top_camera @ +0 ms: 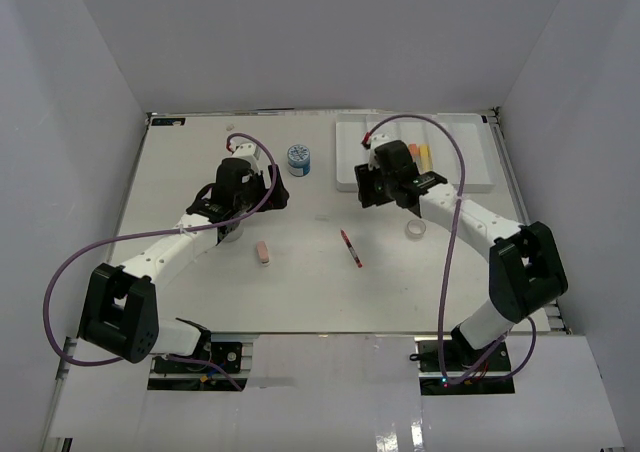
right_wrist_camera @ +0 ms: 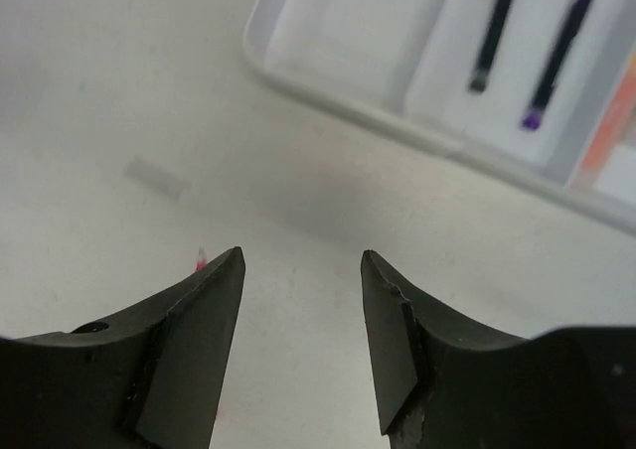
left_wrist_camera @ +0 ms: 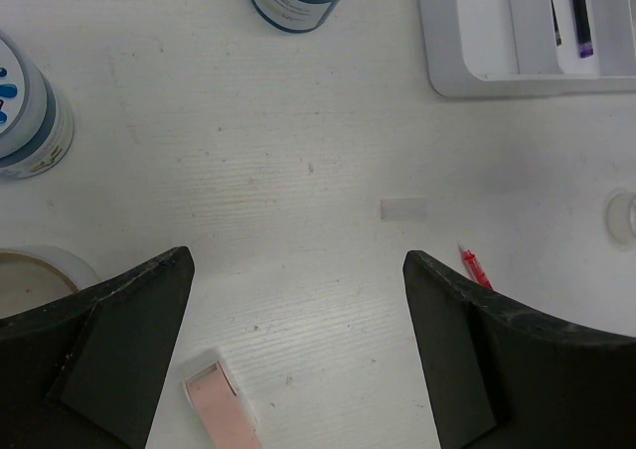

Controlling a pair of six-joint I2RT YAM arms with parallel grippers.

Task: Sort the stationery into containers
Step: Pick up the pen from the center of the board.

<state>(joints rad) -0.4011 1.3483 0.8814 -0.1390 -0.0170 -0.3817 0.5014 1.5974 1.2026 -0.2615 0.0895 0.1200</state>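
The white divided tray (top_camera: pixel 470 162) lies at the far right and holds yellow and orange markers (top_camera: pixel 420 154). In the right wrist view the tray (right_wrist_camera: pixel 338 32) also holds a black pen (right_wrist_camera: pixel 494 32) and a purple-tipped pen (right_wrist_camera: pixel 561 52). A blue-lidded jar (top_camera: pixel 298 159), a pink eraser (top_camera: pixel 262 252), a red pen (top_camera: pixel 351 248) and a tape roll (top_camera: pixel 415 229) lie on the table. My left gripper (top_camera: pixel 262 194) is open and empty above the table, with the eraser (left_wrist_camera: pixel 221 404) low between its fingers. My right gripper (top_camera: pixel 375 187) is open and empty, just short of the tray's near-left corner.
The left wrist view shows a second jar (left_wrist_camera: pixel 25 111) at the left edge, a second tape roll (left_wrist_camera: pixel 40 270) by the left finger, and a small clear strip (left_wrist_camera: pixel 404 209) on the table. White walls enclose the table on three sides.
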